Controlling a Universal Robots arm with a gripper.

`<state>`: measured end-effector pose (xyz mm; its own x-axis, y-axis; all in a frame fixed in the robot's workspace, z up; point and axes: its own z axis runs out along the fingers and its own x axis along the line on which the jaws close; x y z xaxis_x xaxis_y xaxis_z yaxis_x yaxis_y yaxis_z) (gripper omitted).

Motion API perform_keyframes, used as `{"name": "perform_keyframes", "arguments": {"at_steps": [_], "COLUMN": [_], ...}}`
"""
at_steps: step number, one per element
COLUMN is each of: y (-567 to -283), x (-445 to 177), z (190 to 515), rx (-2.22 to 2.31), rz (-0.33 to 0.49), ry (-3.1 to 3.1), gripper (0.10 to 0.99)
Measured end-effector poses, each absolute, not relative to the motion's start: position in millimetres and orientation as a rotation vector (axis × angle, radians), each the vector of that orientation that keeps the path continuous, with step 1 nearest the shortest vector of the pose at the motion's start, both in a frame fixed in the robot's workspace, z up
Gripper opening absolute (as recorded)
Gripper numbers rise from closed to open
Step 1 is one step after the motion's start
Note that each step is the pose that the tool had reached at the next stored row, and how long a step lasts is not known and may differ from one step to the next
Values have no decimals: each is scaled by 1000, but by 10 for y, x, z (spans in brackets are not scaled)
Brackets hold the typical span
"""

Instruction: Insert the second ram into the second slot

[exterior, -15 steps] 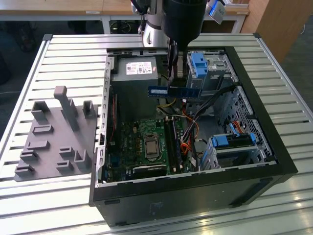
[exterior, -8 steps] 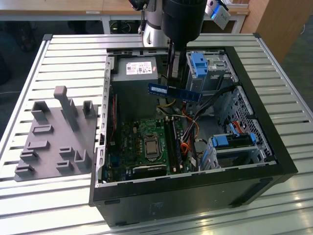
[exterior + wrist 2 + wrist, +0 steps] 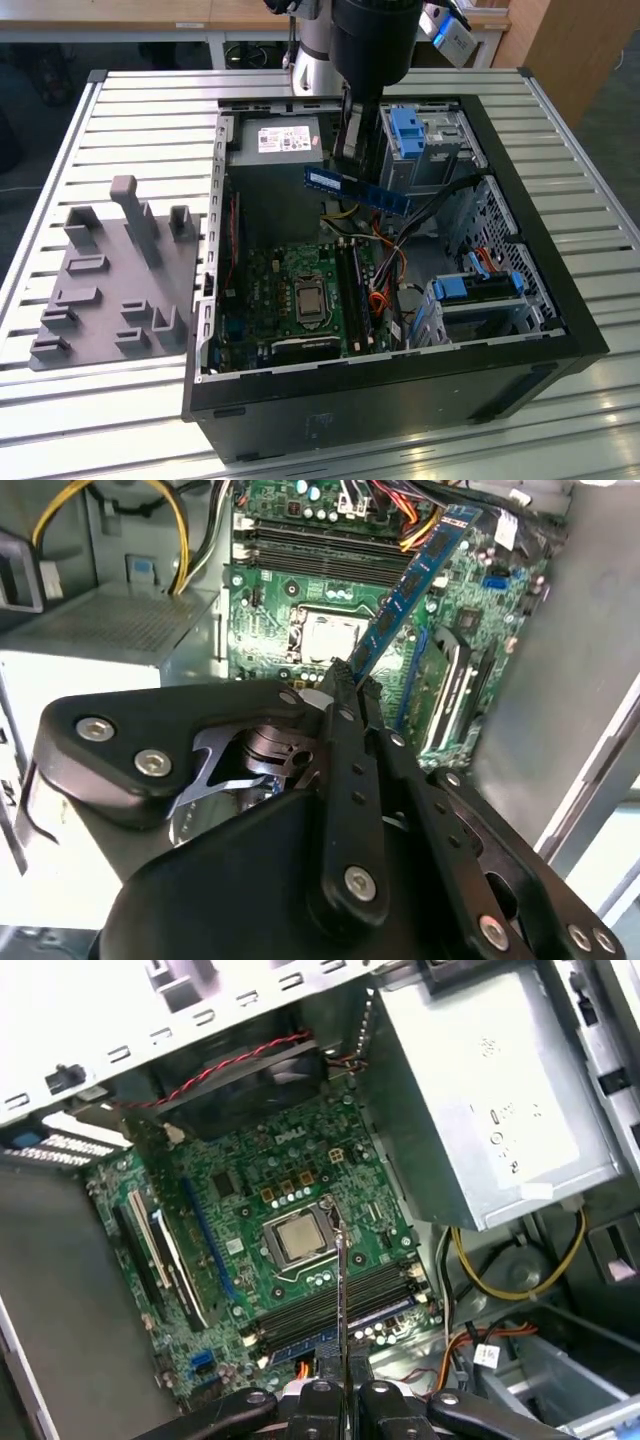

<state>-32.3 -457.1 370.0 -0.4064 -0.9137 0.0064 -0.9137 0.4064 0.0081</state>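
Ram (image 3: 355, 188) held over the motherboard (image 3: 240, 1222), jaws closed on its middle; it is best levelled and aligned along the slots (image 3: 330, 1308) before being pressed.

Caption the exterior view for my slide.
Gripper shut on the second ram, holding it in the air over the motherboard of the open computer case, not yet seated in a slot.

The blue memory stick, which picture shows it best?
The exterior view: the memory stick shows side-on, nearly its whole length, above the motherboard. The second wrist view shows it slanting away, the first wrist view just its thin edge.
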Motion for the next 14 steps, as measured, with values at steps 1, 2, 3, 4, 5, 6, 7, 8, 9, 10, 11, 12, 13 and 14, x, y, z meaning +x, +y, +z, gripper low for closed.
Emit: {"name": "perform_keyframes", "arguments": {"at_steps": [1,2,3,4,5,6,7,8,9,10,11,12,13,14], "y": [-4571,-4571,-4571,-4571,-4571,-4571,-4571,-4571,-4571,-4571,-4571,-4571,-4571,-4571], "x": [-323,-323,-323,-323,-323,-323,-323,-323,-323,-323,-322,-323,-322,-323], "z": [3699,3698,3698,3697,3696,3696,3695,3695,3694,3693,3693,3692,3692,3691], "rx": [1684,1662,1641,1619,1598,1577,1553,1533,1509,1487,1465,1444,1424,1403], "rz": [-5,-5,-5,-6,-6,-6,-6,-6,-6,-6,-6,-6,-7,-7], "ry": [-2641,-2654,-2668,-2681,-2693,-2706,-2719,-2731,-2744,-2756,-2768,-2779,-2790,-2800], "gripper": [137,137,137,137,137,137,137,137,137,137,137,137,137,137]}}
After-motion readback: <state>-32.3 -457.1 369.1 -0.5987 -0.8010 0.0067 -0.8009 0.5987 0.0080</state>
